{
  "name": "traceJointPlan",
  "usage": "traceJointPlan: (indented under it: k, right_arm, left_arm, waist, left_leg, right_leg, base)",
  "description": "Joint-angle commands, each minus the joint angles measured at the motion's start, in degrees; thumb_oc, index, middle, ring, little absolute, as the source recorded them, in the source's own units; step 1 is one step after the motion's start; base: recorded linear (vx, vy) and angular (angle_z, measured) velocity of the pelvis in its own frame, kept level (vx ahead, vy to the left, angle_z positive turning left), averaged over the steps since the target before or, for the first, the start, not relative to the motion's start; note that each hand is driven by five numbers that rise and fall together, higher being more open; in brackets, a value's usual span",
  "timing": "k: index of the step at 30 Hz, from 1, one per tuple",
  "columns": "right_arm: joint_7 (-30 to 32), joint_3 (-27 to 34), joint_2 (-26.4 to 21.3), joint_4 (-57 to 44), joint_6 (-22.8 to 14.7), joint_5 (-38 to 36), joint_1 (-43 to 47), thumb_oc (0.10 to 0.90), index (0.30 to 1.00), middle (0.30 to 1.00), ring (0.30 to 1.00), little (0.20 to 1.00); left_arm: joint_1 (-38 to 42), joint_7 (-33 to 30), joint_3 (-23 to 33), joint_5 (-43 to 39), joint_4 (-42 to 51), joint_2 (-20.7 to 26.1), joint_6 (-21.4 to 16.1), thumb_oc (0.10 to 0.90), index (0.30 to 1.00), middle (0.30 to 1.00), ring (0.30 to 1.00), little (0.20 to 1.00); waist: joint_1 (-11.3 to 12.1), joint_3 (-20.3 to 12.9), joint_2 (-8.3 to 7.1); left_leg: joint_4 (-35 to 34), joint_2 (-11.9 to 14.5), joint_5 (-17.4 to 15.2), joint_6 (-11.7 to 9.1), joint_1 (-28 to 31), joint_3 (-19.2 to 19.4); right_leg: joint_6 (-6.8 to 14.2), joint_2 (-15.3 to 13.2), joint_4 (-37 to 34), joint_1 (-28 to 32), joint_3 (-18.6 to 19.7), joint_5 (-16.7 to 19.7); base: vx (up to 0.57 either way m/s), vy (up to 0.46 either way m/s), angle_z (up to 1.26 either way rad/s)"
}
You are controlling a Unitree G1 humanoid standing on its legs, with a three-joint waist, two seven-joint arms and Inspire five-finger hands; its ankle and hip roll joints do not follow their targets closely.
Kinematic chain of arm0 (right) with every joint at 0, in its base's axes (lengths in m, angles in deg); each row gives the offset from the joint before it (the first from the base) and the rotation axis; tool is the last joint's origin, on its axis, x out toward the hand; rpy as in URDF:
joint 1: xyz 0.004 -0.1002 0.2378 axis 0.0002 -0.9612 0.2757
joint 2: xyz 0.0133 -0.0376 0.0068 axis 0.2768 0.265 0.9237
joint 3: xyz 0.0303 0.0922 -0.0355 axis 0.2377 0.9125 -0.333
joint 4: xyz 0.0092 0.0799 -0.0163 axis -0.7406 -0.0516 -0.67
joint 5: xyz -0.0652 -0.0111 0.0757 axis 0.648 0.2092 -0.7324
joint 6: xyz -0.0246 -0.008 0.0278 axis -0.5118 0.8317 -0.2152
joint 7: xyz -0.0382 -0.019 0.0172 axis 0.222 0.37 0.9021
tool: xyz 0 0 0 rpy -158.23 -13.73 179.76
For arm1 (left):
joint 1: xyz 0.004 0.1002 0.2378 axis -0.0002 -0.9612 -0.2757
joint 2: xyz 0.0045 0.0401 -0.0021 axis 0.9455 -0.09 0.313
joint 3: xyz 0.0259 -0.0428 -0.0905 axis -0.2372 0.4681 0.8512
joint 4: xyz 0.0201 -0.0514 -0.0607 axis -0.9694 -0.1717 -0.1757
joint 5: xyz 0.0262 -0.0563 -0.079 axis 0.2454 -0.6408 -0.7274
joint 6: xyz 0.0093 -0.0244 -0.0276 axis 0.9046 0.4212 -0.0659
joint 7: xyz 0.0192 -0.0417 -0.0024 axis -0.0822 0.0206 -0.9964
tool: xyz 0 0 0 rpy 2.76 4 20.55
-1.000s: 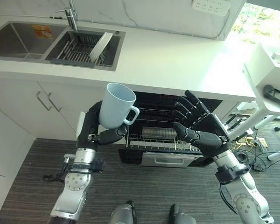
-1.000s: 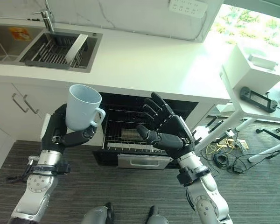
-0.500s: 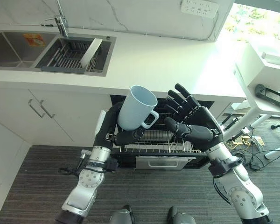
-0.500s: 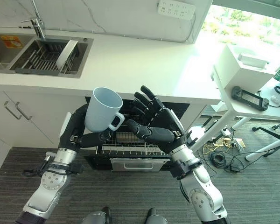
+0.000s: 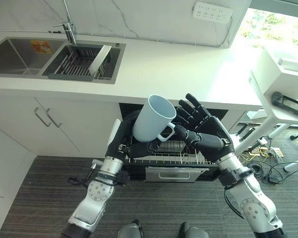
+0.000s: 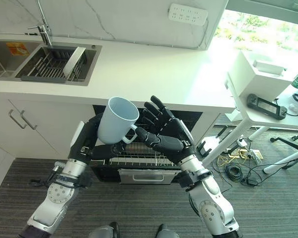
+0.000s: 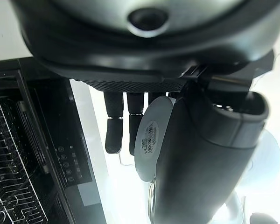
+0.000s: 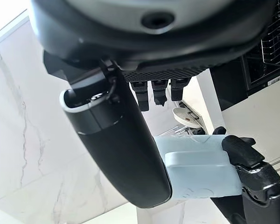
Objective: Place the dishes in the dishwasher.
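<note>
Handover step: left hand (image 5: 123, 144) grips the mug (image 5: 153, 118); right hand (image 5: 208, 139), fingers spread, waits beside its handle. Next: grasp handle.

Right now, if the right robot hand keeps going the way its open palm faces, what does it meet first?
Most likely the pale blue ceramic mug held by the left robot hand; the right robot hand is open beside its handle, though depth is unclear.

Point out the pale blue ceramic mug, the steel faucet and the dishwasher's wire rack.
Pale blue ceramic mug (image 5: 150, 122): left eye view, on its outer wall.
Steel faucet (image 5: 69, 30): left eye view, on its upright stem by the sink.
Dishwasher's wire rack (image 6: 139, 159): right eye view, on its front rail.
</note>
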Motion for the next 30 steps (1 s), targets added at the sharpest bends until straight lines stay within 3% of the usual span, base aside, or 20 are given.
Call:
traceJointPlan:
  k: [1,20,30]
  right_arm:
    - [-0.87,0.42,2.05,-0.96,-4.42,-2.88,6.2,0.8,0.9,0.9,0.9,0.9]
    - [-1.98,-2.84,1.61,-3.24,-1.11,-1.26,6.88,0.8,0.9,0.9,0.9,0.9]
    - [-1.25,-4.66,1.63,-3.44,-1.45,-0.26,8.1,0.8,0.9,0.9,0.9,0.9]
  left_arm:
    - [6.85,-0.64,-0.53,-0.31,5.51,-0.24,-7.94,0.4,0.3,0.3,0.3,0.3]
    - [7.74,-0.21,-2.69,1.32,5.91,0.18,-7.06,0.4,0.3,0.3,0.3,0.3]
    - [8.09,2.72,-5.58,1.54,6.26,0.2,-6.21,0.4,0.3,0.3,0.3,0.3]
  waist:
    - [0.72,-3.97,0.47]
    - [0.57,-3.88,0.3]
    - [0.76,-3.87,0.31]
  left_leg:
    - [-3.99,4.89,-8.49,-3.63,9.77,0.49]
    - [-3.99,4.47,-8.84,-3.63,10.23,0.21]
    - [-3.99,4.14,-9.18,-3.46,10.54,0.52]
  right_leg:
    - [4.17,-1.79,2.88,-4.12,0.68,-3.56]
    - [4.18,-1.69,2.88,-4.45,0.75,-3.37]
    - [4.24,-1.79,2.88,-4.9,0.19,-3.07]
  base:
    - [0.0,0.0,0.0]
    - [0.0,0.0,0.0]
    - [0.0,0.0,0.0]
